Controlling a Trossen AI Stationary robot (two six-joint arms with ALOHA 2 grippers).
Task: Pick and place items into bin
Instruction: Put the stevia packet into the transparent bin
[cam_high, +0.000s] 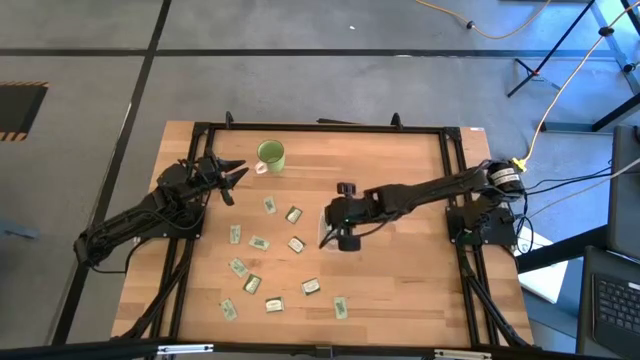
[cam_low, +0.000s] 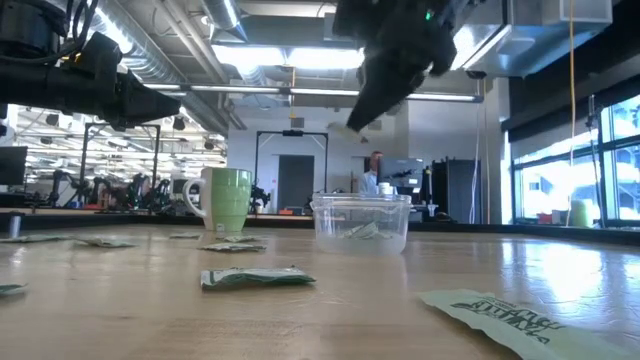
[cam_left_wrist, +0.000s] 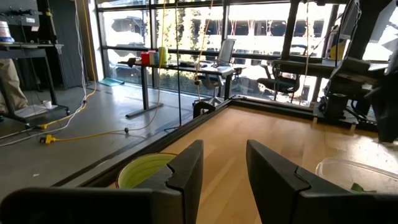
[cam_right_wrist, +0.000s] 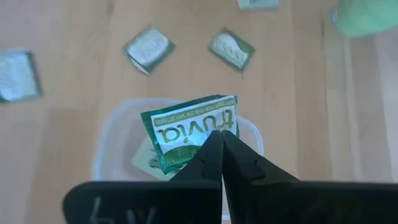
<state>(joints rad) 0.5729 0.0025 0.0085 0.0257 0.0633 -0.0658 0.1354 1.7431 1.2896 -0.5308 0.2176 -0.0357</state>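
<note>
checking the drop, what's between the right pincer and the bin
Only the packet the right pincer holds; in the right wrist view it hangs over the bin. The low view shows open air between them.

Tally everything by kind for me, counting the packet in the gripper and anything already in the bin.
Loose packets: 11
Held packet, in the right gripper: 1
Binned packet that can be seen: 1
Clear bin: 1
Green mug: 1
Total: 15
</note>
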